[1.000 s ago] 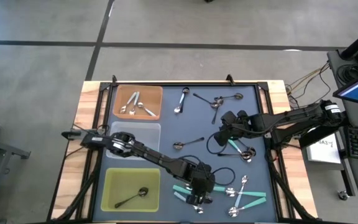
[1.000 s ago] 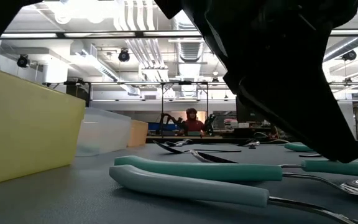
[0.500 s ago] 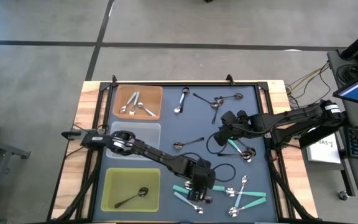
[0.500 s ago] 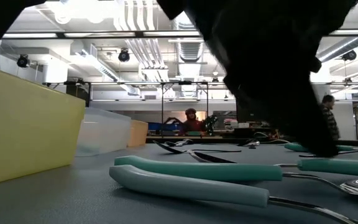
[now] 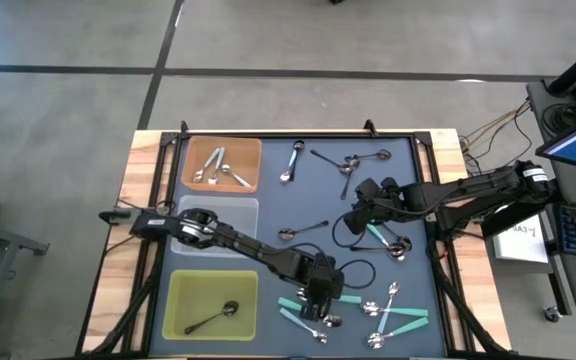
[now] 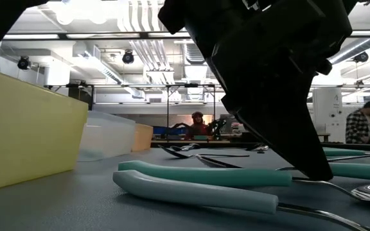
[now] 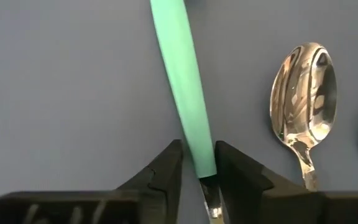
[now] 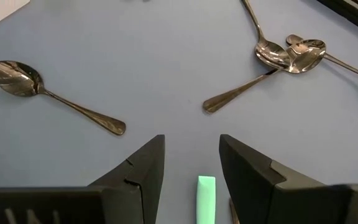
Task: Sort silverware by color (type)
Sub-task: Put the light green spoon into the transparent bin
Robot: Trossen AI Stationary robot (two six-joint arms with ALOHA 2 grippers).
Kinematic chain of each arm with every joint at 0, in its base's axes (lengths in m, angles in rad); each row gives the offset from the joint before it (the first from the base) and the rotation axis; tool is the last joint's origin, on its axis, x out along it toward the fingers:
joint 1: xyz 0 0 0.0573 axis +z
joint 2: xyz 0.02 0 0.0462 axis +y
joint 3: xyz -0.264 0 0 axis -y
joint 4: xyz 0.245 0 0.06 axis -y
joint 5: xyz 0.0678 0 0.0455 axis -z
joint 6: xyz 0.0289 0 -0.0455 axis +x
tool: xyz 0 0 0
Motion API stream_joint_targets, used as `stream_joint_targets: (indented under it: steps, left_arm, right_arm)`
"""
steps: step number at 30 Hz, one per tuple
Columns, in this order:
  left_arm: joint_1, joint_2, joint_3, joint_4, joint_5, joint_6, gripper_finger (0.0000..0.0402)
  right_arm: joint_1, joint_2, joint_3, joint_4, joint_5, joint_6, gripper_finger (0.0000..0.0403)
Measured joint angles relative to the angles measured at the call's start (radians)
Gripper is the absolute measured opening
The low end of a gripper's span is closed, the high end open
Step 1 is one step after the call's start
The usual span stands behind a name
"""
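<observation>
While reaching low over the desk, left claw is clenching a teal-handled spoon near the front edge; it should be pinching mid-handle squarely and lifting straight up. Right claw is gaping, hovering over another teal spoon.

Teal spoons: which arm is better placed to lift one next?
Left. Its pincer already straddles a teal spoon handle's end. The right pincer stands open, a teal handle well below its fingers, not yet closed.

Dark jointed arms, looping black cables — wedge-shaped black jaws
</observation>
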Motion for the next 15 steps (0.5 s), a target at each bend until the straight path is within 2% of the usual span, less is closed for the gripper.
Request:
stream_joint_targets:
  steps: [4, 9, 15]
  left_arm:
    - [0.002, 0.0, 0.02, -0.019, 0.008, 0.001, 0.0018]
    - [0.004, -0.004, 0.097, -0.091, 0.04, 0.019, 0.002]
    - [0.036, -0.052, 0.257, -0.357, 0.039, 0.091, 0.0018]
  right_arm:
    - [0.0, 0.0, 0.0, 0.0, 0.0, 0.0, 0.0146]
    - [0.0, 0.0, 0.0, 0.0, 0.0, 0.0, 0.0146]
    - [0.0, 0.0, 0.0, 0.001, 0.0, 0.0, 0.0146]
